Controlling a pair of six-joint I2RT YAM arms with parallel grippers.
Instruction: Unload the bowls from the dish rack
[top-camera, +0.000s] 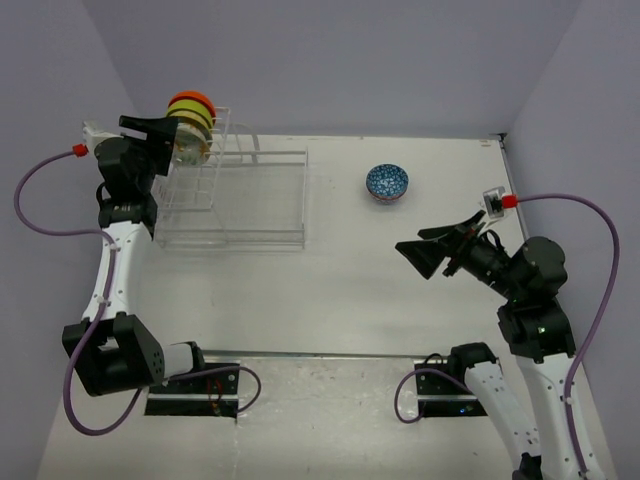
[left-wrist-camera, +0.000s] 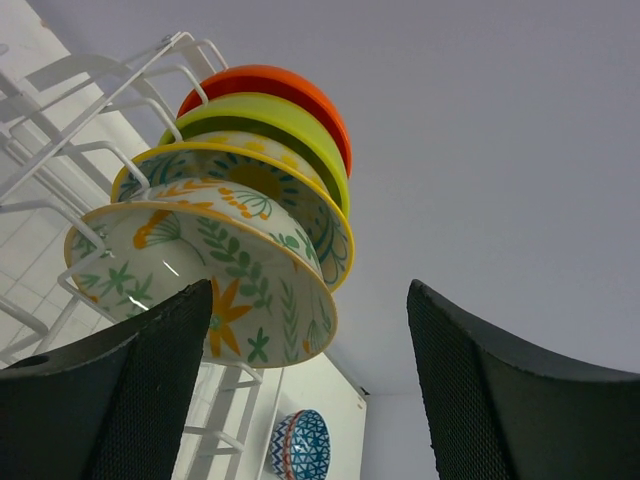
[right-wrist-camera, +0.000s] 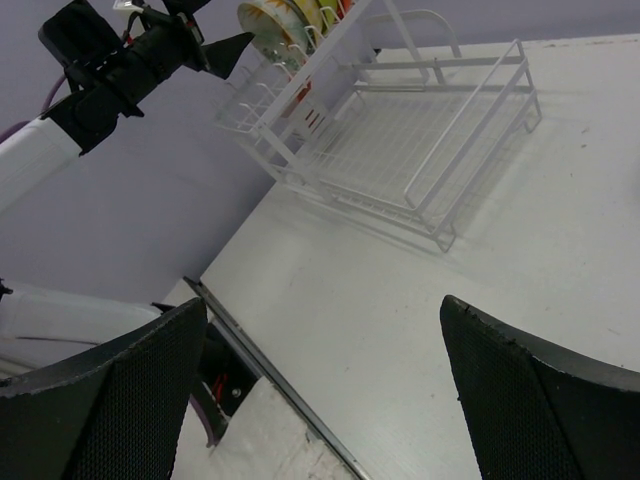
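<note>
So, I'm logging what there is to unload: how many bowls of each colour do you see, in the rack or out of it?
Plain orange bowl, in the clear wire dish rack: 1
Plain lime-green bowl, in the rack: 1
White floral bowls with yellow rims, in the rack: 2
Blue patterned bowl, on the white table: 1
Red-rimmed patterned bowl, nested under the blue one: 1
Total: 6 bowls

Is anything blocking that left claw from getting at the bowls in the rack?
Nothing visible does. The left gripper has its jaws open and faces the nearest floral bowl directly. The dish rack has its wires beside and beneath the bowls, not in front. The other bowls stand behind that first one.
</note>
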